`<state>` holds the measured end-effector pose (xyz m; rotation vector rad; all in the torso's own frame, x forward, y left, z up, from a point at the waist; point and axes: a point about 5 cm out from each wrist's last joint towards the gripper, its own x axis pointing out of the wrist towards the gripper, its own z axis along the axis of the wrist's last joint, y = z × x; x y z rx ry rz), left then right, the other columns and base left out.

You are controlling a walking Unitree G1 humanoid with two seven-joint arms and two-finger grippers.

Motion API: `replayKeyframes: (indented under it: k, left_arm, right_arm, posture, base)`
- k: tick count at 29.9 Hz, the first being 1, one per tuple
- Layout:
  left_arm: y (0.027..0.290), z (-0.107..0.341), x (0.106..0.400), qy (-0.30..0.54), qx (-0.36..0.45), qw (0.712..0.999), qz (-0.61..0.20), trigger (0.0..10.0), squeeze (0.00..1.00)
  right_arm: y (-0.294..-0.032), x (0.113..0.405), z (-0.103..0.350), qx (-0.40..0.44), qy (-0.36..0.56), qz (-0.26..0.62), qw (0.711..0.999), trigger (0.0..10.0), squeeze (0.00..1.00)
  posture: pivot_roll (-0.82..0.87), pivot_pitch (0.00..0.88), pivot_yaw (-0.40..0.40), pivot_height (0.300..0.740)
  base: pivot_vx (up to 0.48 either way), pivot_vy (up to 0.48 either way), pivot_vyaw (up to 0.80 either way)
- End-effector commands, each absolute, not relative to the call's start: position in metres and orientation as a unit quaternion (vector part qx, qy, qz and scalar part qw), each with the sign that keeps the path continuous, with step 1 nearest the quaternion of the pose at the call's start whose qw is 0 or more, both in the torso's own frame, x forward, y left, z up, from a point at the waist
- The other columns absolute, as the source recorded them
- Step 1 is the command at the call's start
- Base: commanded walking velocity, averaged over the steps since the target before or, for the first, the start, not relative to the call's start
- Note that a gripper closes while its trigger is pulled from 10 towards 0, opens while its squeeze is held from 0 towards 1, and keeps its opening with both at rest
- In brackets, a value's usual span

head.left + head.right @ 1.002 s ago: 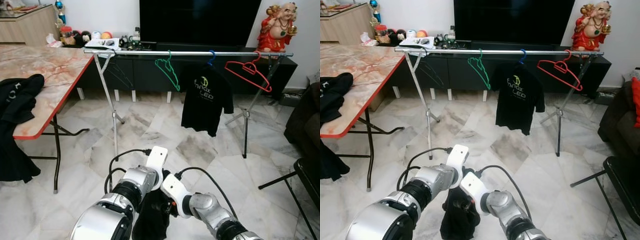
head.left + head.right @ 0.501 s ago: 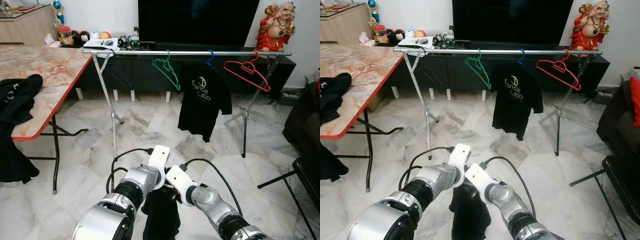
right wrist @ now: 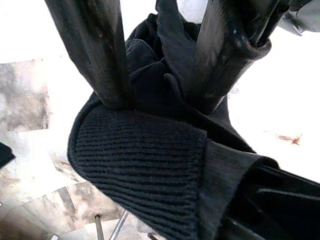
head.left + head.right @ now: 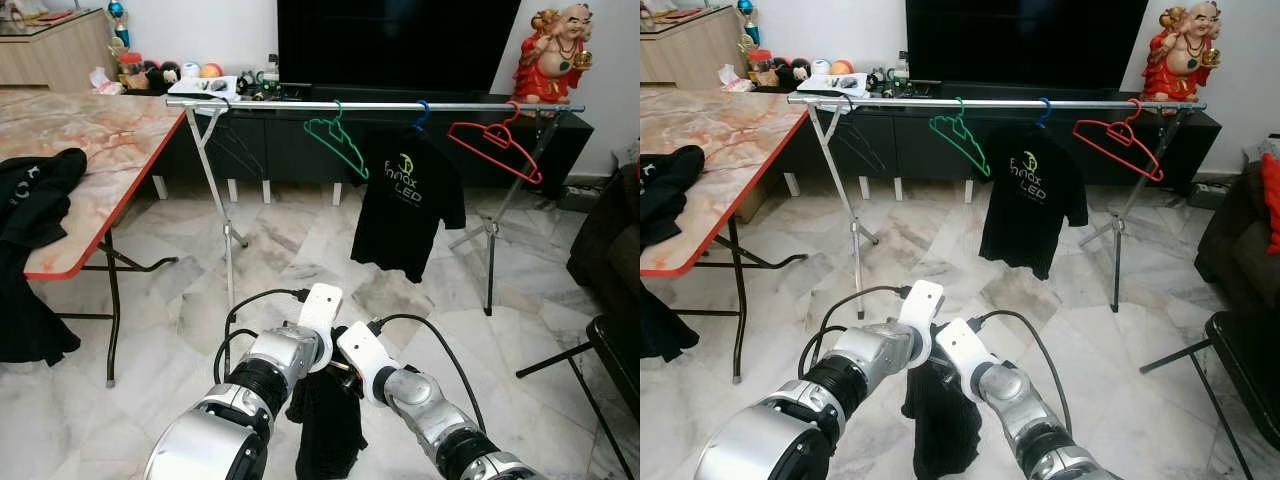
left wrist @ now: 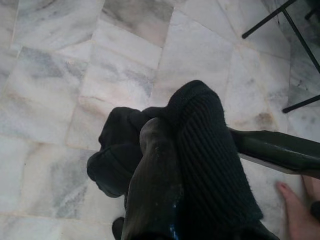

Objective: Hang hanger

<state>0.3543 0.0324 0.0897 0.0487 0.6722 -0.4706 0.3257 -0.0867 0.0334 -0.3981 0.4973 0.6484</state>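
Low over the marble floor (image 4: 520, 300), the left pincer (image 5: 165, 165) and right pincer (image 3: 160, 85) meet on a black ribbed garment (image 4: 328, 420), the left closed on its bunched collar, the right's fingers apart around the cloth. A dark finger of the right pincer reaches to the cloth. Well ahead, the clothes rail (image 4: 280, 104) has open stretches beside the green hanger (image 4: 335, 140), black T-shirt (image 4: 408, 205) and red hanger (image 4: 495, 148). The counter (image 4: 90, 150) edge lies left.
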Motion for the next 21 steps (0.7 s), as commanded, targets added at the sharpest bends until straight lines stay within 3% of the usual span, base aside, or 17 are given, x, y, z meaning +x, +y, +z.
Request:
replayKeyframes:
  k: [1,10,15,21]
  left_arm:
    - [0.022,0.079,0.343,0.356,0.035,0.895,-0.267,10.0,0.0]
    - [0.026,0.071,0.339,0.365,0.071,0.885,-0.28,10.0,0.0]
    - [0.044,0.067,0.343,0.349,0.109,0.896,-0.25,10.0,0.0]
    - [0.049,0.079,0.353,0.277,0.105,0.926,-0.235,10.0,0.0]
  right_arm:
    - [-0.101,0.335,0.042,-0.167,0.233,0.273,0.918,10.0,0.0]
    - [-0.105,0.336,0.044,-0.151,0.233,0.282,0.918,10.0,0.0]
    - [-0.112,0.326,0.034,-0.172,0.27,0.336,0.886,10.0,0.0]
    - [-0.116,0.305,0.013,-0.24,0.326,0.413,0.816,10.0,0.0]
  posture:
    - [0.07,0.0,-0.007,0.74]
    - [0.07,0.0,-0.003,0.74]
    - [0.07,0.0,0.006,0.74]
    - [0.06,0.0,0.011,0.74]
  base:
    - [0.0,0.0,0.0]
    - [0.0,0.0,0.0]
    - [0.0,0.0,0.0]
    - [0.0,0.0,0.0]
